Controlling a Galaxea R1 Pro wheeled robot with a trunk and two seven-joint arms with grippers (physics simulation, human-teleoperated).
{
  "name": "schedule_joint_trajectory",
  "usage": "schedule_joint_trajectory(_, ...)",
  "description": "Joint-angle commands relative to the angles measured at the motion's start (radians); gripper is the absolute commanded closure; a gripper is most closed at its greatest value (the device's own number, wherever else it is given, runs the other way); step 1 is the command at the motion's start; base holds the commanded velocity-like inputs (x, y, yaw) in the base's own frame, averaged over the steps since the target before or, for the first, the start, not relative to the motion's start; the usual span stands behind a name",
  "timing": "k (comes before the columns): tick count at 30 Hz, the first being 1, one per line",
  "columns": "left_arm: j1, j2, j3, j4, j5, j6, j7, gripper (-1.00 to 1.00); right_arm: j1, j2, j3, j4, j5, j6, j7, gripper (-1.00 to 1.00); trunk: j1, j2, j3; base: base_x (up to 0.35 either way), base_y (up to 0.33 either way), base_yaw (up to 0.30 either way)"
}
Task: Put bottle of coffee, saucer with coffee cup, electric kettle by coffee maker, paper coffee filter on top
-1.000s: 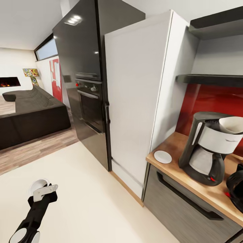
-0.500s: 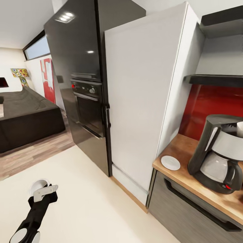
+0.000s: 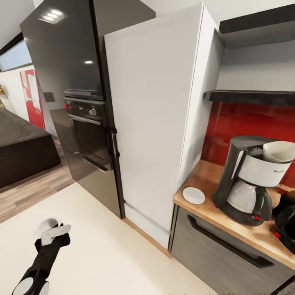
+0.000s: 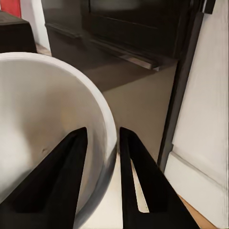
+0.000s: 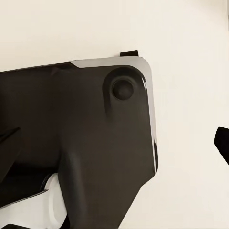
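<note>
The left gripper (image 3: 48, 232) hangs low over the pale cream floor (image 3: 102, 246), its two dark fingers (image 4: 62, 176) closed onto the rim of the white coffee cup (image 3: 46, 225); in the left wrist view one finger sits inside the cup (image 4: 43, 143) wall and the other outside. The right wrist view shows dark robot bodywork above the same cream floor, and whether the right gripper is wide or narrow cannot be told.

To the right, the kitchen countertop (image 3: 213, 213) is a light wood-grain slab over dark grey cabinet fronts (image 3: 221, 254) with a long black handle. The saucer (image 3: 194, 195) lies flat near the worktop's left end, with nothing on it, just beside the coffee maker (image 3: 246, 180). The paper coffee filter (image 3: 279, 150) sits in the top of the machine. The electric kettle (image 3: 286, 221) stands at the frame's right edge, close to the coffee maker. Behind them runs a glossy red backsplash (image 3: 254, 123) under dark wall shelves (image 3: 250, 96).

A tall white cabinet side (image 3: 155, 114) stands at the counter's left end, next to a glossy black unit with a built-in oven (image 3: 88, 131). Farther left the floor turns to wood planks (image 3: 28, 192), with a dark sofa (image 3: 20, 147) beyond.
</note>
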Motion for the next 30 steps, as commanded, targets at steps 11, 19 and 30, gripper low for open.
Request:
schedule_joint_trajectory(11,0.000,0.001,-0.008,0.004,0.004,-0.005,0.004,1.00,-0.001,0.000,0.008,0.000,-0.010,-0.004,0.002,-1.00,0.001,-0.002,-0.002,0.000,0.000,-0.260)
schedule_joint_trajectory(19,-0.003,0.005,-0.043,0.024,0.004,0.005,0.001,1.00,-0.001,0.000,0.008,0.000,-0.011,-0.004,0.002,-1.00,0.001,-0.002,-0.002,0.000,0.000,-0.261)
schedule_joint_trajectory(30,-0.302,0.000,-0.279,0.021,-0.057,0.520,-0.387,1.00,-0.001,0.000,0.008,-0.001,-0.011,-0.004,0.006,-1.00,0.001,-0.002,-0.002,0.000,0.000,-0.262)
